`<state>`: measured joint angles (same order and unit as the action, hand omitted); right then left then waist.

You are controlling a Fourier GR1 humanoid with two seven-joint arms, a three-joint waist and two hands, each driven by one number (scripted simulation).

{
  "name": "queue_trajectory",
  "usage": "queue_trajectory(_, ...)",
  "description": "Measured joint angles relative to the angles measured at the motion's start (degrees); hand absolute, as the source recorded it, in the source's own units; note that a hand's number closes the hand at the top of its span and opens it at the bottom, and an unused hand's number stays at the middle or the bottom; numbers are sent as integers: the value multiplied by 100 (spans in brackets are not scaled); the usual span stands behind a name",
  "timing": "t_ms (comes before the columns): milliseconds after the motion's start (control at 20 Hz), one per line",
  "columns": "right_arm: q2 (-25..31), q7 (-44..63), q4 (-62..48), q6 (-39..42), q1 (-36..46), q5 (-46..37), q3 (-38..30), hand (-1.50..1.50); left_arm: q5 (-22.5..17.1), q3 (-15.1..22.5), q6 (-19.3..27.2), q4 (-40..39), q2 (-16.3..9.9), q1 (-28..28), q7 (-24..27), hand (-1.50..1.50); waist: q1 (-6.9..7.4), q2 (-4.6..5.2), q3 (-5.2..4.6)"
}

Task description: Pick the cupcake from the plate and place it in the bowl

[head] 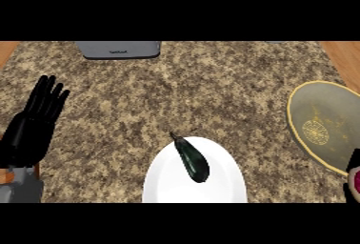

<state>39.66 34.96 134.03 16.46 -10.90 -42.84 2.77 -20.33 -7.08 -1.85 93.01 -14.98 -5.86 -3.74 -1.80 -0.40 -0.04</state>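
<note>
Barely showing at lower right edge: right hand apparently curled round pink cupcake, beside the plate. Bowl leftward, lower centre. Left hand resting open, far left.

You have 1 view only, from the head, looking steeply down onto the granite surface, so there is no second view to share any part of the scene with. It faces away from the robot: the far edge of the surface runs along the top, where a grey appliance is cut off, and the near edge falls below the frame. The camera sits close; the white bowl at the near edge is cropped at the bottom, and the olive plate is cropped at the right. Wood shows past both far corners. The left hand enters from the lower left.
</note>
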Motion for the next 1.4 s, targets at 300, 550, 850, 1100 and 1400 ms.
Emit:
queue_trajectory(300,-185,-54,-230,203,503,538,-1183,150,122,94,1,-123,134,-49,125,0,84,21,3)
queue_trajectory(550,-212,-448,-952,262,1055,1274,-2030,150,61,45,-71,-67,97,-157,-5,0,149,34,4)
queue_trajectory(850,-227,-1399,-2650,-148,1833,1348,-2321,150,135,39,-132,-256,120,-302,40,0,214,52,7)
queue_trajectory(1100,-198,-2055,-4189,-476,2588,1038,-2123,150,162,65,-172,-84,170,-197,8,0,256,56,6)
queue_trajectory(1400,-164,-2577,-5895,-610,3147,545,-1721,150,155,26,-237,-113,180,-210,32,0,307,76,6)
